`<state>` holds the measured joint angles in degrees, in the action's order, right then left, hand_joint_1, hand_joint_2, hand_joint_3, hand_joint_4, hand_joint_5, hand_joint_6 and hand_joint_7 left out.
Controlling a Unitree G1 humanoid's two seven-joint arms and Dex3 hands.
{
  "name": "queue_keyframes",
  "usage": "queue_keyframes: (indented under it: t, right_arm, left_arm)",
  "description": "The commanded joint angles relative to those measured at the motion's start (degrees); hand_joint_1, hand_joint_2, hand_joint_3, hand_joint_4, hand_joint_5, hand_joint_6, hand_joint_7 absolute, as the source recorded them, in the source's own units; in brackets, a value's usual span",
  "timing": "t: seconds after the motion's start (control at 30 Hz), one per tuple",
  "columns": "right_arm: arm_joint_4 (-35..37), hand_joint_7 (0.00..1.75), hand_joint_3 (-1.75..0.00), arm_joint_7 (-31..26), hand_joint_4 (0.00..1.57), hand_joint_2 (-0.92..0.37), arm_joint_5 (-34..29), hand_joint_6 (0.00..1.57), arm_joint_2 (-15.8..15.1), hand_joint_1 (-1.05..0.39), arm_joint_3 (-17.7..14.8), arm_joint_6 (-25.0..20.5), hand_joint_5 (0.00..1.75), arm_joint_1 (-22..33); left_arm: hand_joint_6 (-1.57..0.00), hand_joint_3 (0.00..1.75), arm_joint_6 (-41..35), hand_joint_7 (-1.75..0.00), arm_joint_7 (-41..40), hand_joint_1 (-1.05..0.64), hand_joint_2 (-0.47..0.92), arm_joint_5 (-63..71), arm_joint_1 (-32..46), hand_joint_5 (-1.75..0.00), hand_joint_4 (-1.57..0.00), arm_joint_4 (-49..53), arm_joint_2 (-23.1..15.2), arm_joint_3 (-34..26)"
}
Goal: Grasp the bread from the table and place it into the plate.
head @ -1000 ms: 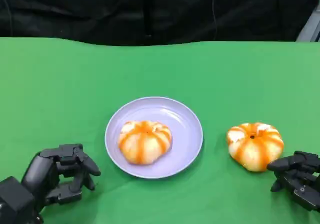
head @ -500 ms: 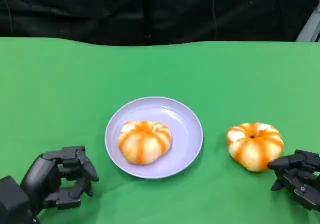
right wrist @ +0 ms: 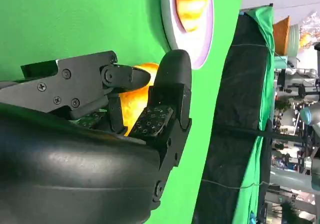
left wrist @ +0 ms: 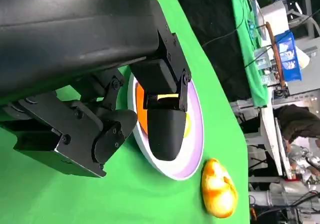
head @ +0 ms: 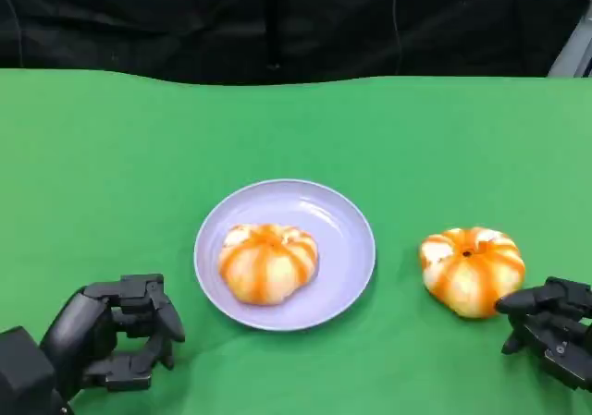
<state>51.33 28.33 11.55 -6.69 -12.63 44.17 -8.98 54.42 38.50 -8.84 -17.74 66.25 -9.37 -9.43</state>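
Observation:
A lilac plate [head: 350, 249] lies mid-table with one orange-striped bread [head: 267, 263] in it. A second striped bread [head: 472, 270] sits on the green cloth to the plate's right. My right hand [head: 550, 330] rests just at that bread's near right side, fingers apart and holding nothing; the right wrist view shows the bread [right wrist: 134, 103] just beyond its fingers [right wrist: 169, 84]. My left hand [head: 116, 339] hovers at the near left, fingers bent with a gap to the thumb and nothing in them. The left wrist view shows the plate [left wrist: 192, 156] and the table bread [left wrist: 218, 189] ahead.
The green table [head: 139, 156] ends at a dark backdrop behind. Benches and equipment stand beyond the table's side in the wrist views.
My left hand has drawn slightly back from the plate toward the near edge. The right hand and both breads have stayed put.

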Motion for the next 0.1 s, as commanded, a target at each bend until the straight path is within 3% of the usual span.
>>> queue_keyframes:
  t: [0.03, 0.1]
  right_arm:
    - [-0.6, 0.64, -0.34, -0.4, 0.76, -0.92, 0.6, 0.96, -1.1, -0.06, -0.4, -0.2, 1.35, 0.4]
    - [-0.6, 0.64, -0.34, -0.4, 0.76, -0.92, 0.6, 0.96, -1.1, -0.06, -0.4, -0.2, 1.34, 0.4]
  left_arm:
    - [-0.93, 1.09, -0.7, -1.27, 0.2, 0.06, 0.55, -0.3, 0.0, -1.54, -0.86, -0.9, -1.4, -0.4]
    - [-0.93, 1.08, -0.7, -1.27, 0.2, 0.06, 0.56, -0.3, 0.0, -1.54, -0.86, -1.0, -1.4, -0.4]
